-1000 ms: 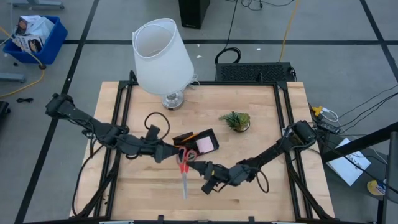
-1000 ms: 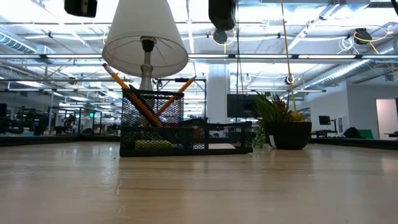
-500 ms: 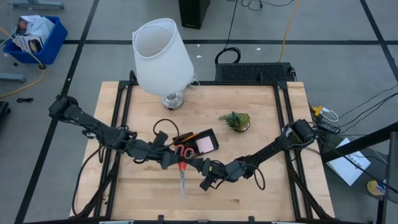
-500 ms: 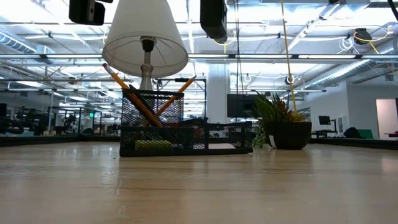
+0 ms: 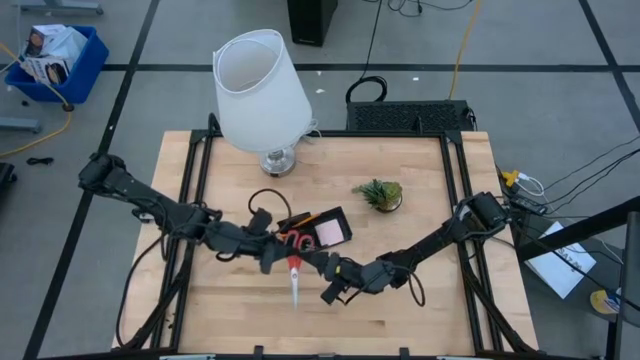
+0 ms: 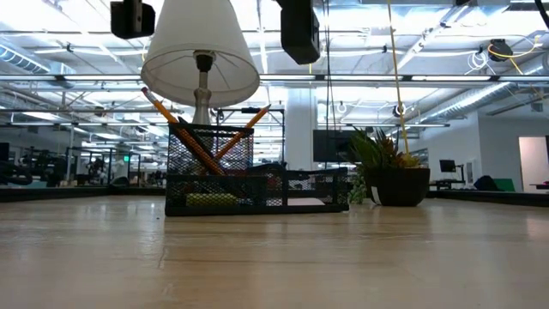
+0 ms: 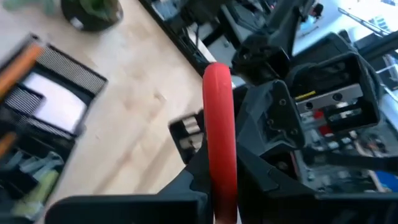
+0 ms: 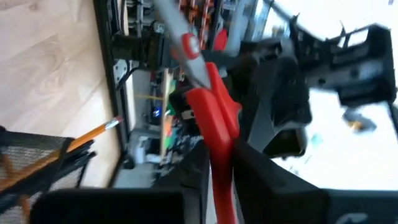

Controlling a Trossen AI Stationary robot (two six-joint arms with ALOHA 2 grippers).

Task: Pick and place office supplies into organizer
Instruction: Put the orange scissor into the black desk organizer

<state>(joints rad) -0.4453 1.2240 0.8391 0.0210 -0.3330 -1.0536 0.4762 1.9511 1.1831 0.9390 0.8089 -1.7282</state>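
Red-handled scissors point(image 5: 295, 275) hang in the air over the table's middle, handles point(image 5: 293, 240) toward the far side and blades toward the near edge. My left gripper point(image 5: 279, 253) reaches them from the left and my right gripper point(image 5: 316, 263) from the right; both are shut on the handles. Just beyond them the black mesh organizer point(image 5: 322, 226) rests on its base on the table. It holds a pink sticky-note pad point(image 5: 333, 232), and orange pencils point(image 6: 193, 137) lean in its taller cup. My left gripper pinches one red handle loop point(image 7: 219, 106) between its two fingers, coming roughly level from the table's left. The scissors are clear of the table. My right gripper pinches the red handle part point(image 8: 214, 121) between its two fingers, coming from the table's right. The grey blades point(image 8: 174, 28) run on past the fingers, clear of the table.
A big white lamp point(image 5: 260, 90) stands at the far left of the table. A small green plant point(image 5: 379, 193) in a dark pot sits far right of the organizer. Bare wood lies near the front edge point(image 5: 330, 330).
My left gripper has moved toward the table's right, up to the scissors, and now has a handle loop between its fingers. My right gripper with the scissors has shifted a little toward the far edge and the left; the blade tips have moved away from the near edge.
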